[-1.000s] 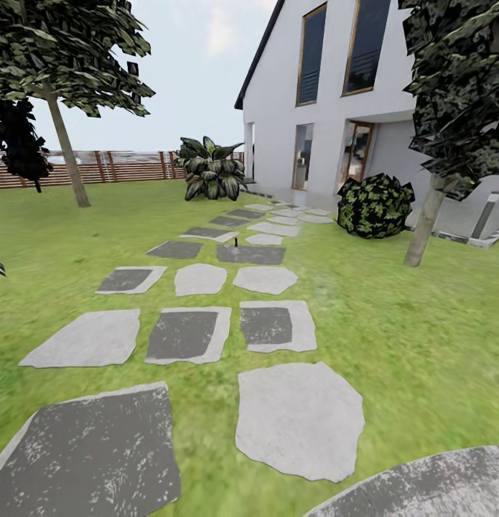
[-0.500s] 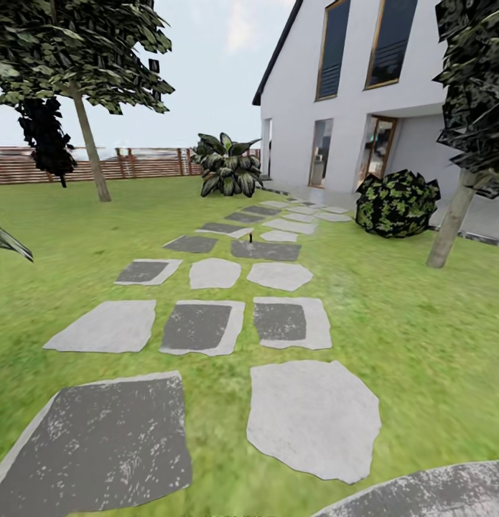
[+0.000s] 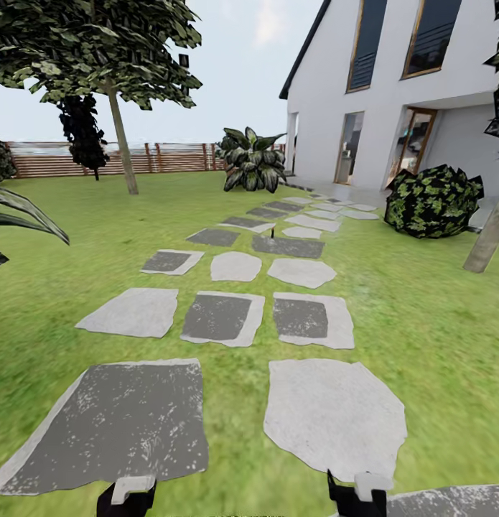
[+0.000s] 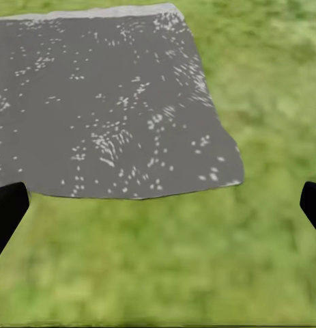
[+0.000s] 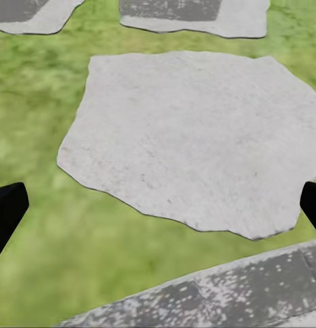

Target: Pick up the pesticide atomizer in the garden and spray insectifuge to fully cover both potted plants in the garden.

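Note:
I am over the garden lawn (image 3: 421, 316) beside a path of stepping stones (image 3: 220, 316). Far along the path a tiny dark upright object (image 3: 273, 233) stands on a stone; it is too small to tell whether it is the pesticide atomizer. The two small potted plants are out of view. My left gripper (image 3: 127, 497) shows at the head view's bottom edge and is open over grass beside a dark stone (image 4: 110, 102). My right gripper (image 3: 358, 494) is open too, above a pale stone (image 5: 192, 137). Both hold nothing.
The round speckled patio's rim (image 3: 450, 499) lies by my right gripper. A white house (image 3: 393, 108) and a dark bush (image 3: 432, 201) stand at the right. A tree (image 3: 120, 129), a large broad-leaved plant (image 3: 253, 159) and the slatted fence (image 3: 170, 158) are at the back. A long leaf (image 3: 26, 208) pokes in from the left.
The whole picture has shifted to the right, so the camera has turned left. Both grippers have come into the head view's bottom edge.

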